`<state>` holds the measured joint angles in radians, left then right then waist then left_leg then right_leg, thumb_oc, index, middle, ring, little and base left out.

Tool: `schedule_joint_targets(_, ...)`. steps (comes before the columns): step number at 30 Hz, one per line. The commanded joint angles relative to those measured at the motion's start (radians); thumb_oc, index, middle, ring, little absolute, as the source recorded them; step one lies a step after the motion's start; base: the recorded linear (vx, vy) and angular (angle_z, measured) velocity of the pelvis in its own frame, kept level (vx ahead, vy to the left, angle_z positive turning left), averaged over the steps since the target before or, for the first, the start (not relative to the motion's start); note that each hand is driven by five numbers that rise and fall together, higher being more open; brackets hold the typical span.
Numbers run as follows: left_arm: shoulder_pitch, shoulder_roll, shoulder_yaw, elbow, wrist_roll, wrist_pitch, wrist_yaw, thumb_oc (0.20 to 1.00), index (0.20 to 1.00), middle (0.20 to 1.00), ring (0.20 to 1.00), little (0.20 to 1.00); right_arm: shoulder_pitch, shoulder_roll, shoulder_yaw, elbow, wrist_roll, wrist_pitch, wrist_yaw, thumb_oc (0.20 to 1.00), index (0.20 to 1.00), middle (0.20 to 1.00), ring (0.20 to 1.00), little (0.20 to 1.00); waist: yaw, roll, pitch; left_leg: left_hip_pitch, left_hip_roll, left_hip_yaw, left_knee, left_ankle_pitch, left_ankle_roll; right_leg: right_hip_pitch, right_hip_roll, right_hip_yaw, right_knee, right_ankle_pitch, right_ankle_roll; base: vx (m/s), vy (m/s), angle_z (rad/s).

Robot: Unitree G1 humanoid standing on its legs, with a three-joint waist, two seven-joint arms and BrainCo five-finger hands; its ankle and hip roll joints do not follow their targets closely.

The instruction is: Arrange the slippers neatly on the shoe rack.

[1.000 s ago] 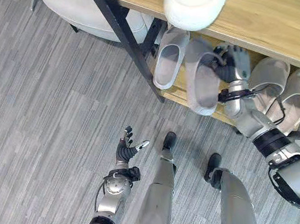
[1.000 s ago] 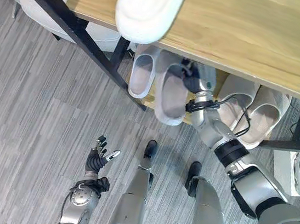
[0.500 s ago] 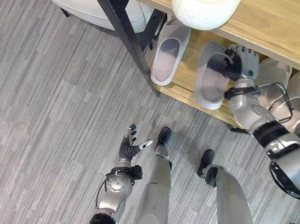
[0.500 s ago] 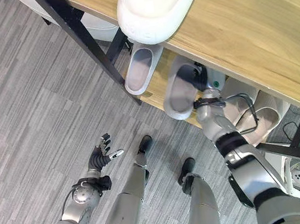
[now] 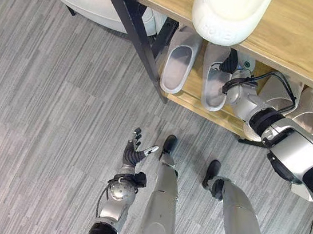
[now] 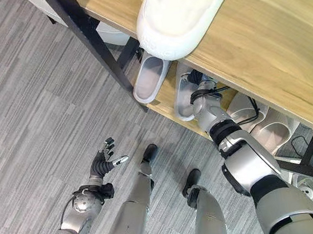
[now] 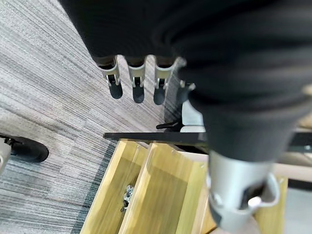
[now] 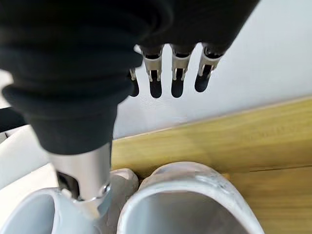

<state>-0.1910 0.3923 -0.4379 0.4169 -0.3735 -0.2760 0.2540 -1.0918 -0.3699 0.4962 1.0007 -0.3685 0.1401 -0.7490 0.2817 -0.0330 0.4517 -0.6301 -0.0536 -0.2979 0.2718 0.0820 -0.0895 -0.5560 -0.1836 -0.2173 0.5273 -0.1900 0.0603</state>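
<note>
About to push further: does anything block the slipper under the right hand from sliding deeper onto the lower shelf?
The raised board at the shelf's back does. The slipper lies on the lower shelf beside another slipper, with that board ahead of the right hand.

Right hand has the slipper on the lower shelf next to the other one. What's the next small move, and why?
Probably draw the right hand straight back. The slipper lies on the lower shelf beside its neighbour, and the wrist view shows straight fingers above it, gripping nothing. The left hand hangs open over the floor.
</note>
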Motion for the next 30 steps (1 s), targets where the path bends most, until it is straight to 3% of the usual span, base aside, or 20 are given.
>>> schedule_joint_targets(1,0.007,0.007,-0.01,-0.004,-0.01,-0.042,0.01,1.0,1.0,1.0,1.0,1.0,-0.017,-0.045,-0.028,-0.031,0.057,-0.02,-0.051,1.0,1.0,1.0,1.0,1.0,0.02,0.0,0.021,0.036,-0.008,0.027,0.097,-0.203,0.047,0.088,-0.001,0.067,-0.177,0.046,0.027,-0.09,0.077,-0.04)
schedule_joint_targets(2,0.007,0.001,-0.008,-0.005,-0.012,-0.038,0.015,1.0,1.0,1.0,1.0,1.0,0.018,-0.027,-0.059,-0.069,0.082,-0.033,-0.07,1.0,1.0,1.0,1.0,1.0,0.013,0.003,0.028,0.028,-0.012,0.031,0.09,-0.173,0.049,0.082,-0.005,0.063,-0.189,0.076,0.025,-0.09,0.076,-0.1)
schedule_joint_targets(4,0.013,-0.009,-0.007,-0.001,-0.006,-0.03,0.018,1.0,1.0,1.0,1.0,1.0,0.112,0.028,-0.131,-0.136,0.15,-0.074,-0.091,1.0,1.0,1.0,1.0,1.0,-0.002,0.004,0.027,0.048,-0.009,0.036,0.077,-0.175,0.051,0.094,-0.003,0.067,-0.2,0.081,0.024,-0.04,0.051,-0.13)
schedule_joint_targets(5,0.014,-0.014,-0.007,-0.007,-0.007,-0.02,0.024,1.0,1.0,1.0,1.0,1.0,0.183,0.093,-0.214,-0.147,0.293,-0.135,-0.105,1.0,1.0,1.0,1.0,1.0,-0.015,0.007,0.028,0.061,-0.006,0.042,0.068,-0.177,0.052,0.107,-0.004,0.073,-0.213,0.085,0.023,0.0,0.033,-0.16)
schedule_joint_targets(7,0.01,-0.01,-0.008,-0.008,-0.01,-0.012,0.027,1.0,1.0,1.0,1.0,1.0,0.206,0.135,-0.264,-0.126,0.423,-0.183,-0.091,1.0,1.0,1.0,1.0,1.0,-0.019,0.008,0.029,0.067,-0.004,0.047,0.065,-0.178,0.053,0.112,-0.004,0.077,-0.217,0.088,0.023,0.04,-0.002,-0.24)
schedule_joint_targets(8,0.002,0.003,-0.01,-0.005,-0.016,0.009,0.027,1.0,1.0,1.0,1.0,1.0,0.218,0.194,-0.314,-0.059,0.686,-0.251,-0.023,1.0,1.0,1.0,1.0,1.0,-0.018,0.013,0.031,0.078,0.0,0.048,0.073,-0.213,0.052,0.118,-0.002,0.081,-0.207,0.061,0.023,0.08,-0.04,-0.21)
schedule_joint_targets(10,0.002,0.004,-0.009,-0.002,-0.016,0.015,0.027,1.0,1.0,1.0,1.0,1.0,0.219,0.201,-0.313,-0.045,0.72,-0.258,-0.002,1.0,1.0,1.0,1.0,1.0,-0.016,0.014,0.034,0.076,-0.001,0.049,0.074,-0.213,0.052,0.116,-0.002,0.081,-0.206,0.061,0.023,0.04,-0.022,-0.07)
schedule_joint_targets(11,0.004,0.001,-0.008,0.009,-0.015,0.022,0.022,1.0,1.0,1.0,1.0,1.0,0.217,0.222,-0.309,-0.039,0.816,-0.287,0.048,1.0,1.0,1.0,1.0,1.0,-0.01,0.015,0.042,0.066,-0.003,0.05,0.077,-0.211,0.051,0.107,-0.003,0.079,-0.204,0.063,0.023,0.0,0.0,0.0)
schedule_joint_targets(16,-0.002,0.002,0.0,0.031,-0.006,0.033,0.01,1.0,1.0,1.0,1.0,1.0,0.207,0.256,-0.269,-0.08,0.983,-0.348,0.161,1.0,1.0,1.0,1.0,1.0,0.007,0.014,0.054,0.064,0.0,0.051,0.074,-0.208,0.048,0.108,-0.002,0.076,-0.208,0.064,0.023,0.01,-0.012,-0.01)
schedule_joint_targets(30,-0.033,0.02,-0.019,0.036,0.008,0.042,-0.007,1.0,1.0,1.0,1.0,1.0,0.096,0.272,-0.2,-0.158,1.148,-0.385,0.289,1.0,1.0,1.0,1.0,1.0,0.047,0.013,0.063,0.081,-0.003,0.042,0.058,-0.203,0.043,0.137,-0.008,0.059,-0.22,0.06,0.023,0.02,-0.02,0.04)
